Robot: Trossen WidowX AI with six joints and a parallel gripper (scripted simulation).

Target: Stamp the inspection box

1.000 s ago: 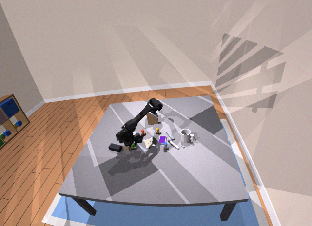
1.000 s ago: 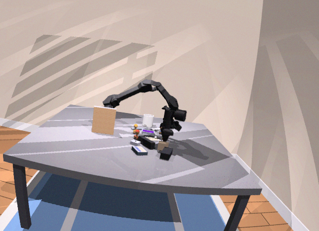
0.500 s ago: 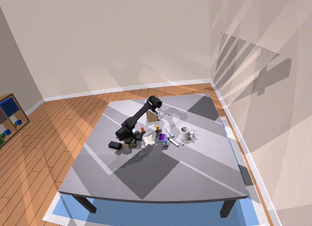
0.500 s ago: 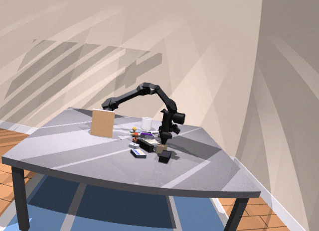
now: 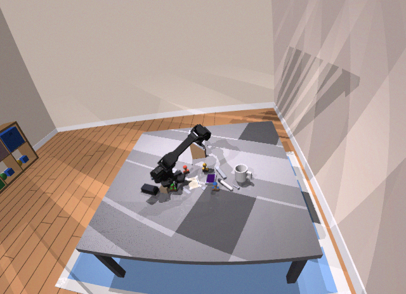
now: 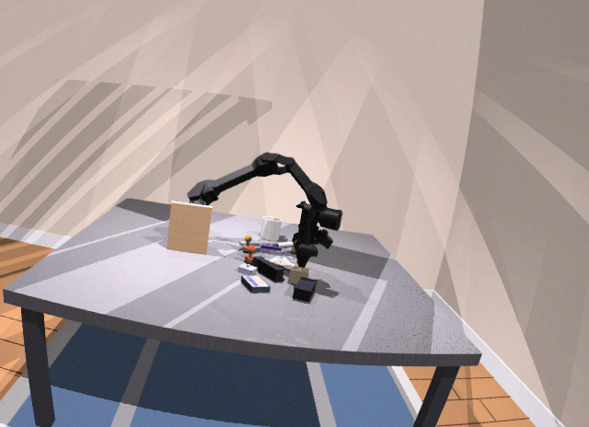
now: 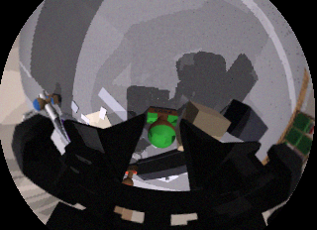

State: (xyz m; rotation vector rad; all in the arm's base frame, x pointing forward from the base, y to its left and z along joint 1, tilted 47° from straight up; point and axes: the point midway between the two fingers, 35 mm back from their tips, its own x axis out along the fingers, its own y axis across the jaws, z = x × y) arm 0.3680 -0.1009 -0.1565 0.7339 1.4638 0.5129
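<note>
A stamp with a green knob (image 5: 172, 187) (image 7: 161, 136) stands upright at the near left of the card. My gripper (image 6: 303, 264) (image 7: 162, 119) is partly open, pointing down over this stamp, with a finger on either side of the knob and not closed on it. The lettering on its base is too small to read. The cream card (image 5: 194, 182) (image 7: 96, 119) lies beside it; its box cannot be made out. The purple ink pad (image 5: 210, 178) (image 6: 271, 248) lies beyond the card. Red (image 5: 185, 168) (image 6: 250, 249), yellow (image 5: 205, 166) and blue (image 5: 215, 185) knobbed stamps stand around them.
A tan block (image 7: 207, 121) (image 6: 298, 275) stands close beside the green stamp, with a black box (image 5: 149, 189) (image 6: 304, 289) past it. A black bar (image 6: 269, 269) lies on the other side. A white mug (image 5: 240, 173), a white marker (image 5: 225, 184) and an upright wooden board (image 6: 189, 228) stand farther off.
</note>
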